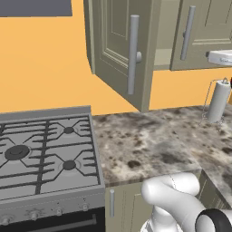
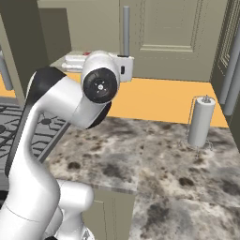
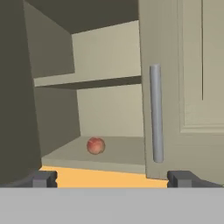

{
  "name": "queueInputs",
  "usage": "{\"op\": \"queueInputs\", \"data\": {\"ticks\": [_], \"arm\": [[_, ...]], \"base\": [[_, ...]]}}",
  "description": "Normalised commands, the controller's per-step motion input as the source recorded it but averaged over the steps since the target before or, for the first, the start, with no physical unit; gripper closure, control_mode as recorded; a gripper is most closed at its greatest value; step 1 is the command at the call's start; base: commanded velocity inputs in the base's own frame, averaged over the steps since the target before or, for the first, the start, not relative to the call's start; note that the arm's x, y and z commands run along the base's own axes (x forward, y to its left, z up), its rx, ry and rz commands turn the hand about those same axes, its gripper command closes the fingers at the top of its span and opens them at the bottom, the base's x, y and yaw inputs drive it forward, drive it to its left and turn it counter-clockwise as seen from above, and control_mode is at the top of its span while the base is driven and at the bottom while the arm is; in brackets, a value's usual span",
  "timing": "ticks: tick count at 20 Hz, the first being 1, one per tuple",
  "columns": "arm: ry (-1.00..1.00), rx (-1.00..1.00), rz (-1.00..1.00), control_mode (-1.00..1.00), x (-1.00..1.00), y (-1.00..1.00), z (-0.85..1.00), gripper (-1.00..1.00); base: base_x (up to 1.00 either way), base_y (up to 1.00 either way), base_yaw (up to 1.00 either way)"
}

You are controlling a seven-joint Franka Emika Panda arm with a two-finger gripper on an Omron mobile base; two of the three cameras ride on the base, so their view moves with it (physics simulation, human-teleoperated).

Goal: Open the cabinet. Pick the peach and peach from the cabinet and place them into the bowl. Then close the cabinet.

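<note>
Olive-grey two-door cabinet (image 3: 183, 87) above speckled stone worktop (image 1: 154, 145): left door (image 1: 120, 50) swung open, right door shut. My pincer (image 3: 112, 178) open wide, empty, facing opening. Small reddish-pink peach (image 3: 96, 145) sits on cabinet floor, under inner shelf (image 3: 87, 81).

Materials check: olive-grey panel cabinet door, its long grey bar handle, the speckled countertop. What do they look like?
Olive-grey panel cabinet door: looks like painted wood, matte, with recessed panel moulding and no grain showing. Long grey bar handle: likely brushed metal, a plain grey cylinder with a soft highlight. Speckled countertop: looks like polished granite or similar stone, mottled brown-grey blotches on pale ground. All rendered, so these are guesses from the look.
</note>
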Motion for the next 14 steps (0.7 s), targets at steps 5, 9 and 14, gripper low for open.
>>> {"op": "queueInputs", "data": {"ticks": [5, 9, 14], "arm": [[0.0, -0.01, -0.18, -1.0, 0.15, 0.0, 0.0, -1.0], [0.0, 0.0, -0.03, -1.0, 0.0, 0.0, 0.0, -1.0], [-0.17, 0.0, 0.0, -1.0, -0.01, 0.0, -0.14, -1.0]], "base": [[0.0, 0.0, 0.0], [0.0, 0.0, 0.0], [0.0, 0.0, 0.0]]}}
